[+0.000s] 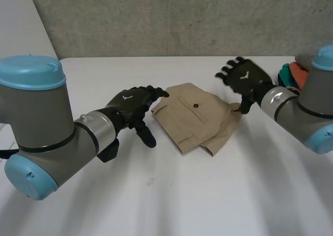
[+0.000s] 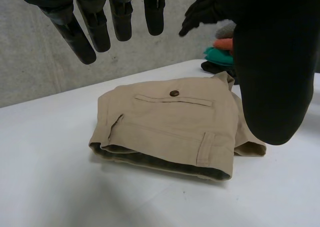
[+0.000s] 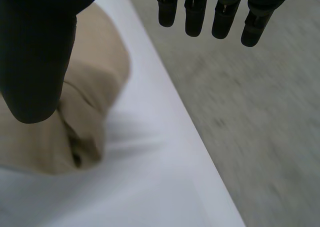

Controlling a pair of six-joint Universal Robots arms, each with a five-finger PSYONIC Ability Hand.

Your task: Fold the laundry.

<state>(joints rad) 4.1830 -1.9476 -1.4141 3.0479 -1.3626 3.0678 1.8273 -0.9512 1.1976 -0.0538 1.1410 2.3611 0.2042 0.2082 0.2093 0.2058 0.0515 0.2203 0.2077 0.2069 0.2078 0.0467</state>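
Head view: nearest lies the bare white table (image 1: pixel 218 194), and at its middle sit the folded beige trousers (image 1: pixel 195 116), a buttoned pocket (image 1: pixel 196 106) facing up. Just left of the trousers the left hand (image 1: pixel 132 103) hovers with its fingers (image 2: pixel 85 34) straight and spread, holding nothing. Over the trousers' far right corner the right hand (image 1: pixel 244 79) is splayed wide and empty, its thumb perhaps brushing the cloth. Farther right of the trousers rests a pile of coloured clothes (image 1: pixel 290 74).

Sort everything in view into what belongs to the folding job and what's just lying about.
Job: folded tan trousers; left hand and right hand, both open, flanking them.
Lying about: coloured clothes pile, untouched; white table.
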